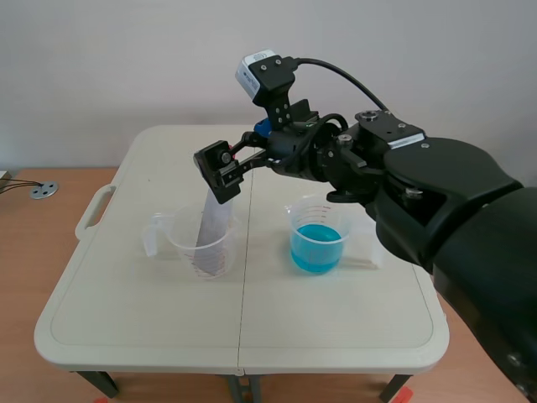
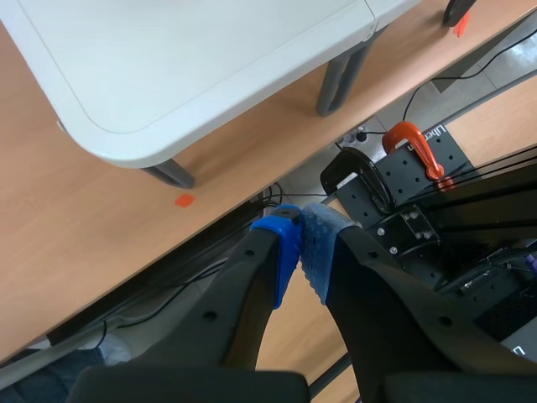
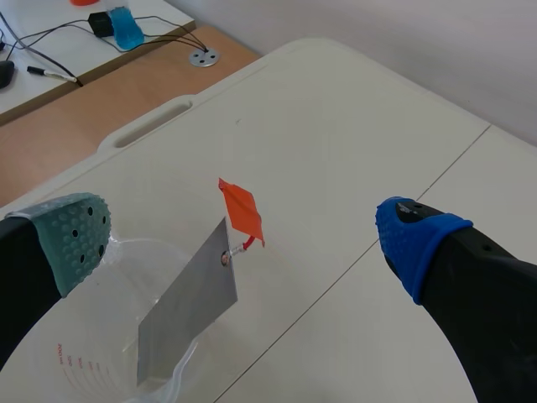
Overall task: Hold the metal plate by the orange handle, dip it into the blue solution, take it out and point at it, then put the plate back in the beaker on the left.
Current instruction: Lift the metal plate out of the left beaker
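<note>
The right arm reaches past the middle of the bench (image 1: 336, 323), and its right tool (image 1: 220, 175) hangs over the left beaker (image 1: 186, 243), right at the top end of the plate (image 1: 211, 225). From the wrist camera that tool is spread wide, the grey-green pad (image 3: 80, 239) on one side and the blue pad (image 3: 411, 239) on the other. The orange handle (image 3: 241, 210) sits in the gap between them and touches neither.

The plate stands tilted in the clear left beaker, its lower end down inside and its handle end leaning up above the rim. The handle is joined to the plate's top corner by a short link.

Just beside it, apart from it, stands the right beaker (image 1: 317, 210), partly filled with blue solution (image 1: 316, 248).

The left tool (image 2: 302, 243) is off the bench, pointing down past a bench corner toward the wooden tabletop below (image 2: 84, 227). Its two pads are pressed together with nothing between them. Ahead of it, an orange clamp (image 2: 413, 144) sits on a black plate with holes, with cables running nearby.
</note>
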Available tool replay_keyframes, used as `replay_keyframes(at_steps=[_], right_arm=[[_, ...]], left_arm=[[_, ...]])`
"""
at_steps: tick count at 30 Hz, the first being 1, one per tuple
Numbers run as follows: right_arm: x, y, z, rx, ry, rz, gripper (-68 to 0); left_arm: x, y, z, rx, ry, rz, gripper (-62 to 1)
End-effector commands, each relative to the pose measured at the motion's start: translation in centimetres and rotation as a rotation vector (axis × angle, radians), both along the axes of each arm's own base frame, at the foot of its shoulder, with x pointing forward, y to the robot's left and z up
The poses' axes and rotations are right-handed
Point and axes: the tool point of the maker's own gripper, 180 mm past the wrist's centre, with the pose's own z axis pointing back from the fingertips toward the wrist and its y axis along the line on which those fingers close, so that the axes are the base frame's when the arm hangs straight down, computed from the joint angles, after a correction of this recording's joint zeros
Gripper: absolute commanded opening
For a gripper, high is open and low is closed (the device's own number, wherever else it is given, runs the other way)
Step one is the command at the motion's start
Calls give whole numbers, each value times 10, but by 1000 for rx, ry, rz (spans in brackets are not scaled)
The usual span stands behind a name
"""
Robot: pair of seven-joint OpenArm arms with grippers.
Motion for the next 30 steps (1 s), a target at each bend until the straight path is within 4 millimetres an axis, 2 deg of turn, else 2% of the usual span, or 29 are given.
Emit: replay_keyframes(at_steps=[1,8,13,17,21,30], right_arm=[[8,8,21,35,-44,7,-12],[12,20,4,25,-3,8,-12],[13,22,2,48,-20,5,-19],[14,22,3,56,-26,3,-133],[14,23,6,67,-36,3,-201],[15,22,8,76,-45,-1,-406]], left_arm=[[1,-4,4,-19,-12,0,-591],[1,-4,4,-19,-12,0,-591],[1,-4,4,-19,-12,0,-591],[1,-4,4,-19,-12,0,-591],[1,-4,4,-19,-12,0,-590],[1,-4,4,-19,-12,0,-591]])
